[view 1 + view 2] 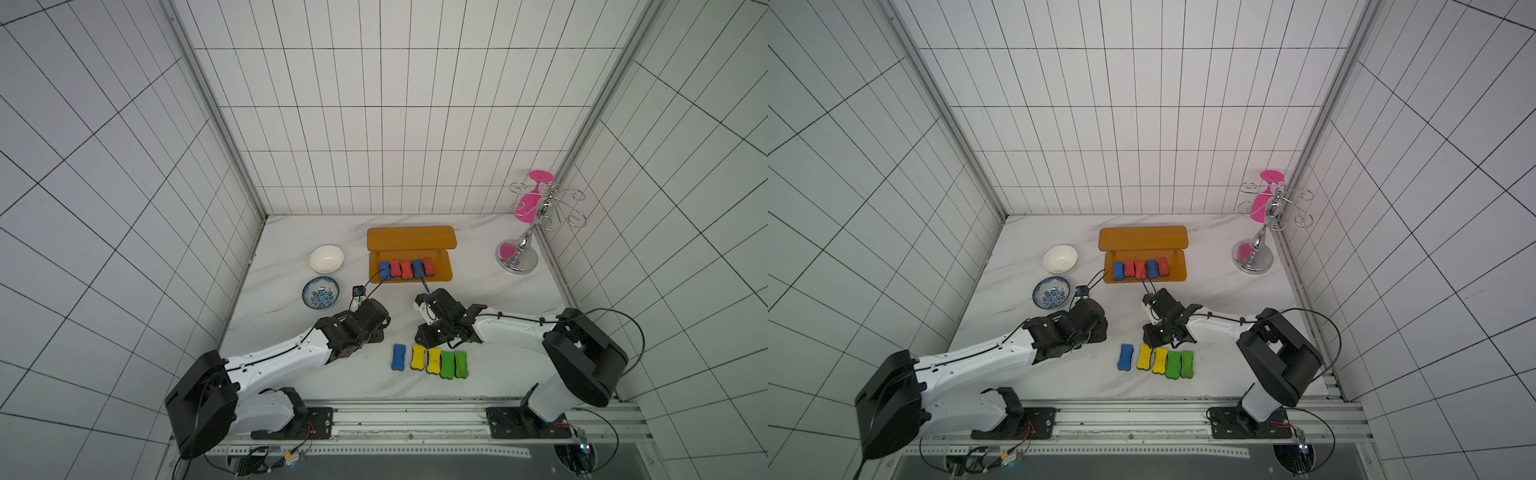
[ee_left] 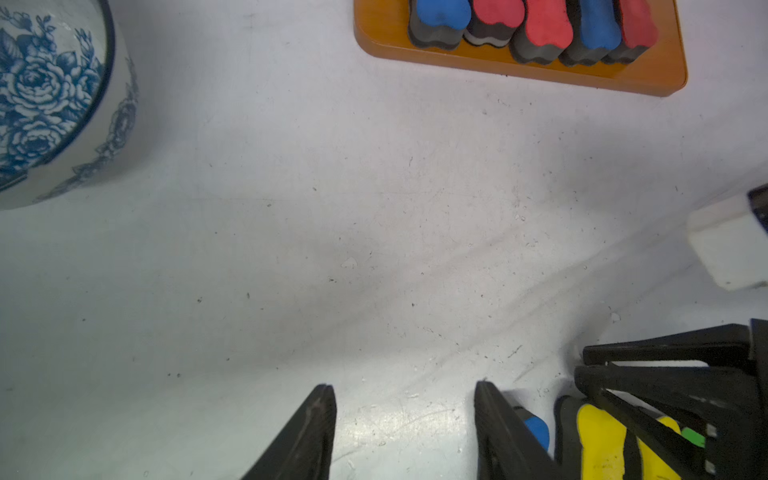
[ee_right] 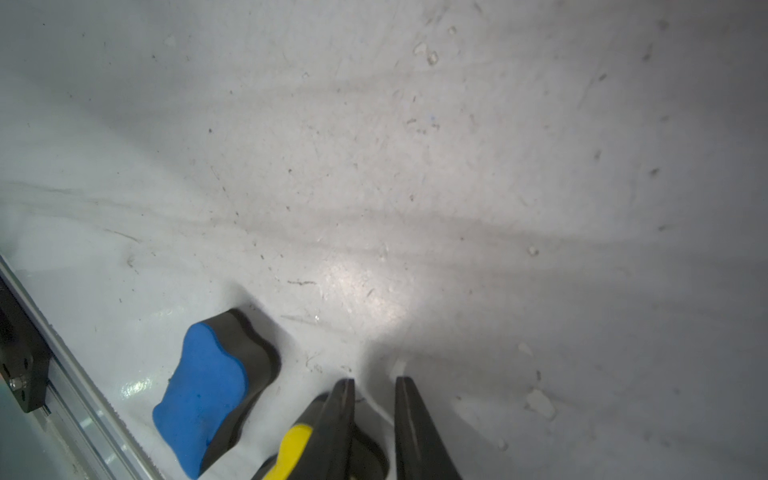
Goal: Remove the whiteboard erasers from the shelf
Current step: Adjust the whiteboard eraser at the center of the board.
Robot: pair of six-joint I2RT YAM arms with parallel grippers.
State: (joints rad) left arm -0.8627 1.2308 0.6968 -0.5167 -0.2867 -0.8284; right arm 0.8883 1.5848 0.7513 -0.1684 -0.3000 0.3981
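Note:
The orange-brown shelf (image 1: 409, 239) (image 1: 1142, 237) stands at the back of the table. Several red and blue whiteboard erasers (image 1: 406, 269) (image 2: 544, 25) lie in a row on its lower board (image 2: 519, 70). A second row lies on the table in front: one blue eraser (image 1: 398, 357) (image 3: 203, 395), two yellow (image 1: 417, 356) (image 3: 295, 449), two green (image 1: 447, 365). My left gripper (image 2: 405, 388) is open over bare table, just left of the blue eraser (image 2: 538, 432). My right gripper (image 3: 374, 380) hangs above the yellow ones, jaws narrowly open with the dark foam of one showing between them.
A white bowl (image 1: 327, 258) and a blue-patterned bowl (image 1: 320, 292) (image 2: 41, 95) sit left of the shelf. A silver wire rack (image 1: 540, 216) holding a pink glass (image 1: 527, 205) stands at the back right. A metal rail (image 1: 415, 411) runs along the front edge.

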